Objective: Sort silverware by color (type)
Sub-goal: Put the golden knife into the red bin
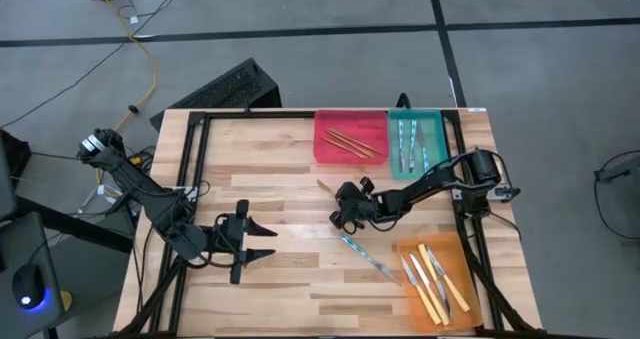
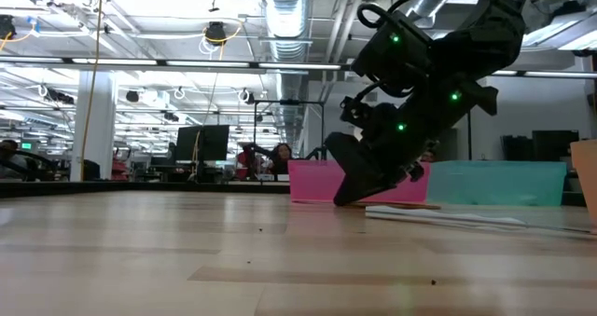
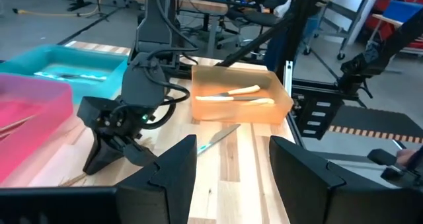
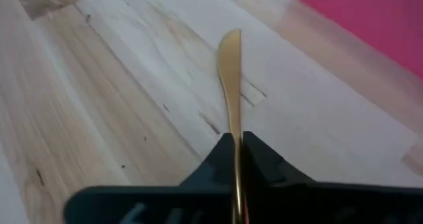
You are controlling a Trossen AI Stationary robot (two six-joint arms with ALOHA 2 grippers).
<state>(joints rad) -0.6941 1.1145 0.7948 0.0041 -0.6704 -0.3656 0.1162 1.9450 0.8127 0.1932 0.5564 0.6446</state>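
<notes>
My right gripper [image 1: 342, 205] is low over the table's middle, shut on a thin gold metal knife [image 4: 230, 72] whose free end [image 1: 323, 186] points toward the far left. One light-blue-handled metal piece [image 1: 365, 257] lies flat on the table, just near of that gripper. More gold metal utensils lie in the red tray [image 1: 330, 154], blue-handled pieces [image 1: 410, 144] in the teal tray [image 1: 432, 119], and yellow-handled knives [image 1: 432, 279] in the orange tray [image 1: 410, 247]. My left gripper [image 1: 262, 241] waits open over the table's left half, touching nothing. My right gripper pinches the gold metal knife between its two fingers [image 4: 261, 164], gripping it partway along [image 4: 232, 130], with the blade-like free end sticking out ahead. The fingers slant down from the table's right, along the utensil. Whether its tip rests on the table, I cannot tell.
The red and teal trays sit side by side at the far edge and the orange tray at the near right. A black frame rail [image 1: 195, 159] borders the table. Bare wood [image 1: 280, 159] lies between the two grippers and toward the far left.
</notes>
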